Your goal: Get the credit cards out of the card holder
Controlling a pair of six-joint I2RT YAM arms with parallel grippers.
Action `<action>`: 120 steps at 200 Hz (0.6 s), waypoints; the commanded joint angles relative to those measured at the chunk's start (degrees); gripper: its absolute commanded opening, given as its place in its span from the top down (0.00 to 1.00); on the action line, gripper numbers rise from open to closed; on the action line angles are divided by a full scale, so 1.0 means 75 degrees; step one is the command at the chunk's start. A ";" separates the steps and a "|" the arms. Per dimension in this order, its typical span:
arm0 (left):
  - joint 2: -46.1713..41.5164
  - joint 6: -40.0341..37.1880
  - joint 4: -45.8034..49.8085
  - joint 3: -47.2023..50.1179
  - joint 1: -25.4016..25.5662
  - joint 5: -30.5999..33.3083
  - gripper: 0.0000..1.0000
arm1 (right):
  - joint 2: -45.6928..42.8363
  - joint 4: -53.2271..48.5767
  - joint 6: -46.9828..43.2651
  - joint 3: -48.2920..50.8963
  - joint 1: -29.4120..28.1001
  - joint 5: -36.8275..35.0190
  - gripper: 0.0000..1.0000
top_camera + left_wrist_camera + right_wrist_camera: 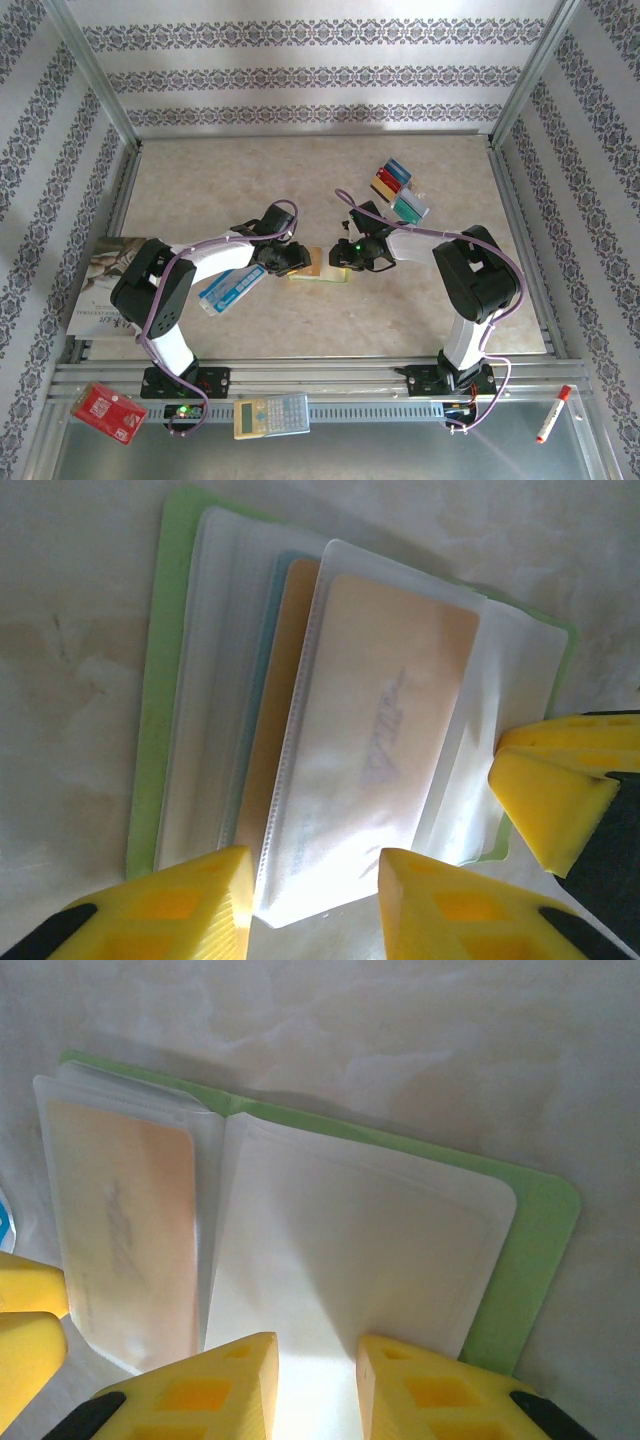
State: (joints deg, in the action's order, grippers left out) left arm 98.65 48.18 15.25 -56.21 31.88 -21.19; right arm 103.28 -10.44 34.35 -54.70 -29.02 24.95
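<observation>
The left gripper (315,875) had its jaws apart astride the near end of a sleeve (330,820) holding an orange card (400,700); whether they pinched it could not be told. The open wallet (148,740) lay just ahead. The right gripper (315,1360), jaws slightly apart, sat over a clear page (350,1240). Loose cards (400,190) lay well beyond.

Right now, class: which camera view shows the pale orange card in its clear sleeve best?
The left wrist view: the orange card lies central, its faint print visible. The right wrist view catches it at the left edge, washed out. From the top external view it is just a tan speck on the card holder.
</observation>
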 commanded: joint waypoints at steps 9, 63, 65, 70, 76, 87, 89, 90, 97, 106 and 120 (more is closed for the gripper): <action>-0.0158 -0.0061 0.0085 -0.0111 0.0080 -0.0145 0.65 | 0.0400 -0.0044 -0.0006 0.0051 -0.0016 -0.0210 0.69; -0.0276 -0.0052 -0.0165 -0.0083 0.0077 -0.0675 0.68 | 0.0455 -0.0021 0.0002 0.0039 -0.0010 -0.0197 0.69; -0.0269 -0.0050 -0.0201 -0.0075 0.0077 -0.0730 0.68 | 0.0455 -0.0016 0.0005 0.0042 -0.0007 -0.0198 0.69; -0.0263 -0.0028 -0.0282 -0.0065 0.0080 -0.0854 0.68 | 0.0455 -0.0015 0.0002 0.0056 -0.0015 -0.0198 0.69; -0.0252 -0.0026 -0.0371 -0.0057 0.0074 -0.0990 0.68 | 0.0453 -0.0015 0.0002 0.0052 0.0001 -0.0196 0.69; -0.0263 -0.0004 -0.0548 -0.0021 0.0075 -0.1212 0.68 | 0.0467 -0.0010 0.0008 0.0051 0.0004 -0.0186 0.69; -0.0272 -0.0003 -0.0577 -0.0013 0.0080 -0.1263 0.68 | 0.0473 -0.0005 0.0004 0.0051 0.0011 -0.0186 0.69; -0.0273 -0.0003 -0.0584 -0.0009 0.0077 -0.1276 0.68 | 0.0470 -0.0004 0.0003 0.0051 0.0012 -0.0186 0.69; -0.0295 -0.0006 -0.0655 0.0014 0.0074 -0.1370 0.68 | 0.0485 -0.0002 0.0002 0.0060 0.0015 -0.0174 0.69; -0.0340 0.0002 -0.0726 0.0047 0.0080 -0.1452 0.67 | 0.0496 0.0008 -0.0007 0.0051 0.0030 -0.0174 0.70; -0.0419 0.0019 -0.0827 0.0114 0.0074 -0.1589 0.67 | 0.0515 0.0038 0.0002 0.0062 0.0025 -0.0174 0.69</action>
State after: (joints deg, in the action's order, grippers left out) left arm 98.17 48.21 12.43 -56.12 31.88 -29.12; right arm 103.53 -10.39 34.35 -54.74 -28.99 25.15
